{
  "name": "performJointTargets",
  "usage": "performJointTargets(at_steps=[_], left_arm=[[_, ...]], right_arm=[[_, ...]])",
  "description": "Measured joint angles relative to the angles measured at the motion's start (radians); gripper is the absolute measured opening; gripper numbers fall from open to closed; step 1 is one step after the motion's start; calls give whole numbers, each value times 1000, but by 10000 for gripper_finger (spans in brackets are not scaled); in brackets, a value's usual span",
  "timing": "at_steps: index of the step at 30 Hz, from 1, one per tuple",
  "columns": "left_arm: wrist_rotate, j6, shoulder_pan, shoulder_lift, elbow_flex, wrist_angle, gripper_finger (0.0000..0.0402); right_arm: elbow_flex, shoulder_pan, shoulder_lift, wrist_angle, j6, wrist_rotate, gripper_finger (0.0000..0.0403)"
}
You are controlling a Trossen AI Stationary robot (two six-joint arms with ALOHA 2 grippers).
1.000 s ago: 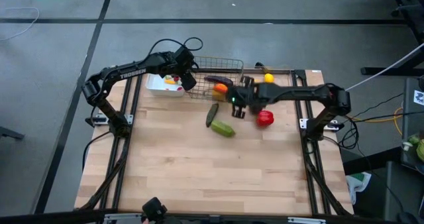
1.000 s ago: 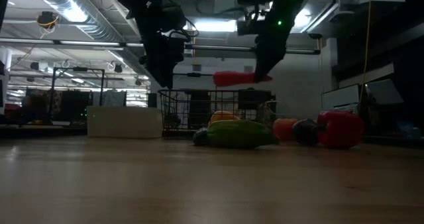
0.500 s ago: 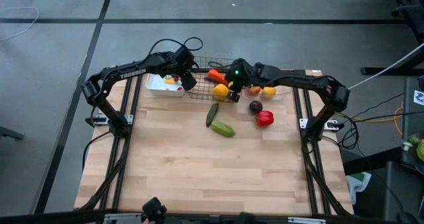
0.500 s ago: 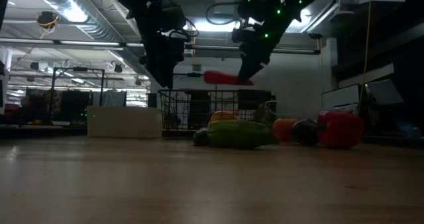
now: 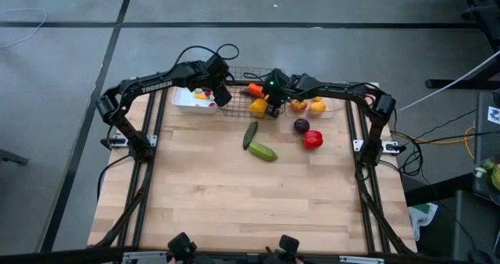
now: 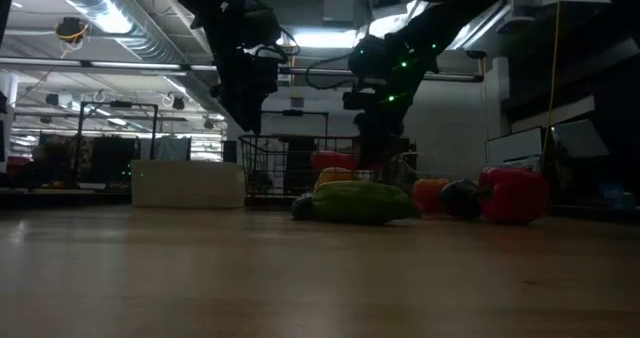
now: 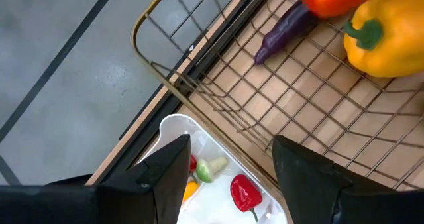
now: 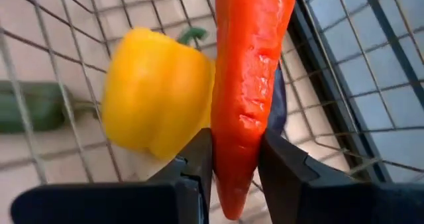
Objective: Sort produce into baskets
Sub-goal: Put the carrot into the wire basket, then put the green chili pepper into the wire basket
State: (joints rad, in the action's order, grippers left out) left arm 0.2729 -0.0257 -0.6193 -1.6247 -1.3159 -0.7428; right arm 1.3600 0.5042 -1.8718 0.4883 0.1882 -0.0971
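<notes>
My right gripper (image 5: 269, 101) is shut on an orange carrot (image 8: 248, 65) over the grey wire basket (image 5: 244, 75), low inside it in the low view (image 6: 332, 160). A yellow pepper (image 8: 156, 91) and a dark eggplant (image 7: 285, 28) lie in the basket. My left gripper (image 7: 228, 184) is open and empty above the border of the white tray (image 5: 187, 101) and the basket. On the table lie a cucumber (image 5: 250, 133), a green pepper (image 5: 263, 151), a purple onion (image 5: 301, 126) and a red pepper (image 5: 312, 139). My right gripper pinches the carrot between its two fingers near its narrow end (image 8: 232, 141). The carrot's thick end reaches away from the fingers over the basket floor, beside the yellow pepper and above the eggplant. Whether it rests on the basket cannot be told.
The white tray holds small red, green and yellow pieces (image 7: 244, 192). A clear bin (image 5: 328, 108) right of the basket holds an orange (image 5: 299, 105) and a lemon (image 5: 317, 106). The near half of the wooden table (image 5: 250, 201) is bare.
My right gripper has carried the carrot a short way toward the far edge and slightly left, over the wire basket, then lowered it from above the rim down inside the basket. The carrot has stayed pinched and roughly level.
</notes>
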Motion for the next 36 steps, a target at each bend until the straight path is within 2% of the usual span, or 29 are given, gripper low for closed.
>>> performJointTargets(at_steps=[17, 29, 36], left_arm=[[0, 0, 0, 0, 0, -1, 210], [0, 3, 0, 0, 0, 0, 210], [0, 4, 0, 0, 0, 0, 210]], right_arm=[[-3, 0, -25, -76, 4, -1, 101], [-3, 0, -25, -76, 4, -1, 184], [-3, 0, -25, -75, 4, -5, 198]])
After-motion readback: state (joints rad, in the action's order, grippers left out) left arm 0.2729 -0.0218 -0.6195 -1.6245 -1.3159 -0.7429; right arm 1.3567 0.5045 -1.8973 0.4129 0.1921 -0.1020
